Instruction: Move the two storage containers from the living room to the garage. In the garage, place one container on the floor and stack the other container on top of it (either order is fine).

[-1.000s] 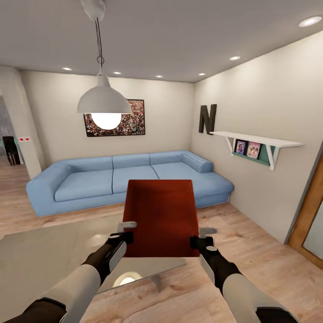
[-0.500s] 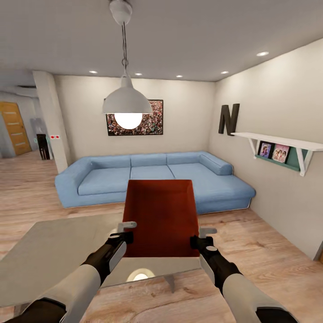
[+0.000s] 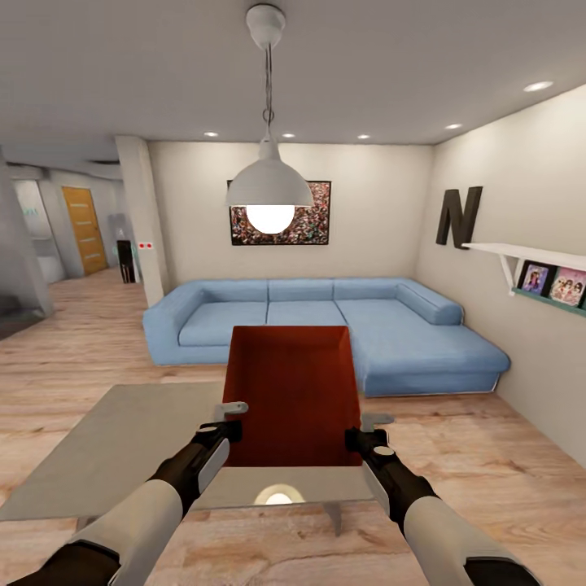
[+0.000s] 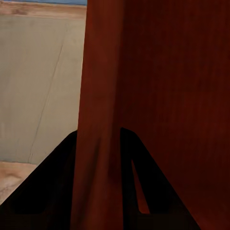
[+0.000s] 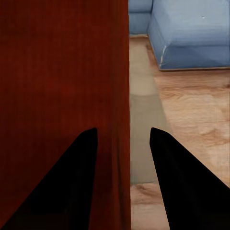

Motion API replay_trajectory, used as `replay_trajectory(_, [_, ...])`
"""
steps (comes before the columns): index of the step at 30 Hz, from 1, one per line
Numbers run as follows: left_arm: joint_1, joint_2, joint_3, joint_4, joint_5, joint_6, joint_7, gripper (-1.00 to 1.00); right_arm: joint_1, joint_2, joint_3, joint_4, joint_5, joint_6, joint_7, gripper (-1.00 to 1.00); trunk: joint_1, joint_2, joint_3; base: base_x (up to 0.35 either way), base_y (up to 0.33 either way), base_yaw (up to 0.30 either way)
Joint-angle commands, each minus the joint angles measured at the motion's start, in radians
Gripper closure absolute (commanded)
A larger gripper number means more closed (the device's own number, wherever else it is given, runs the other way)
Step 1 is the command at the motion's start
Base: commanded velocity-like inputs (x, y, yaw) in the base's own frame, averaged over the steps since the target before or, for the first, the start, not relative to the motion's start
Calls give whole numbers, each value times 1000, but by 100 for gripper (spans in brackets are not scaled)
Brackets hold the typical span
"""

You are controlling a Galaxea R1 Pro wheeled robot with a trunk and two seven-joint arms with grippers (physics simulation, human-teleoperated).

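- Red-orange rectangular open-top storage container — held in front of the robot between both arms, its open side facing the head camera, above the near edge of a low grey rectangular table.
- Left gripper — at the container's left wall near its lower corner; in the left wrist view the two dark fingers sit on either side of the red wall, pinching it.
- Right gripper — at the container's right wall near its lower corner; in the right wrist view the dark fingers straddle the wall edge, one inside and one outside. Whether both pads press the wall cannot be told from this view.
- Setting — the living room, with a light wood plank floor and beige walls.
- Blue L-shaped fabric sofa — against the far wall, beyond the table and the container.
- White dome pendant lamp — hanging lit from the ceiling, above the container; its glow reflects in the table top.
- Dark-framed speckled picture — on the far wall behind the lamp.
- Dark letter "N" and white wall shelf with small photos — on the right wall.
- Orange wooden door — down the hallway at left.
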Motion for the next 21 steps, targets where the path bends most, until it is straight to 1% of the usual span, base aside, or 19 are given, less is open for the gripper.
replay_trajectory(1, [0,1,8,0,-8,8,15,100,0,1,-18,-4,19,2,-4,100,0,-1,0,0,0,273])
replay_trajectory(21, [0,1,8,-1,-8,8,15,100,0,0,-18,-4,19,2,-4,100,0,-1,0,0,0,273])
